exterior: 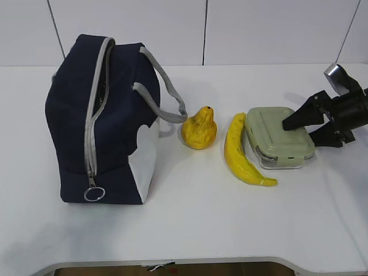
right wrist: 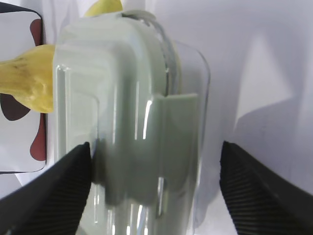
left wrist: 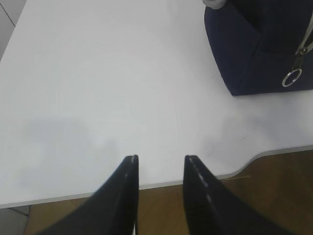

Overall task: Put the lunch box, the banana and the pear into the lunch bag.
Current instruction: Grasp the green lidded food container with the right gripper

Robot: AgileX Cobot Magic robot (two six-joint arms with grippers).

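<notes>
The right gripper [exterior: 313,125], jaws apart, straddled the box [exterior: 280,137] from 3 o'clock; closing seemed next.

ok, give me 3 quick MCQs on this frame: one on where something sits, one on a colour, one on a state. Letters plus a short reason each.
1. What lies directly between the pear and the lunch box?
A. the lunch bag
B. the banana
C. nothing

2. What colour is the lunch box lid?
A. sage green
B. red
C. navy blue

3. How does the right gripper stand?
A. shut on the pear
B. shut above the bag
C. open, fingers either side of the lunch box

Answers:
1 B: in the exterior view the banana lies on the table right of the pear, against the box's left edge.
2 A: the lid shows pale green in the exterior and right wrist views; navy is the lunch bag.
3 C: in the right wrist view the two fingers stand wide apart, the box between them; whether either touches it I cannot tell.
</notes>
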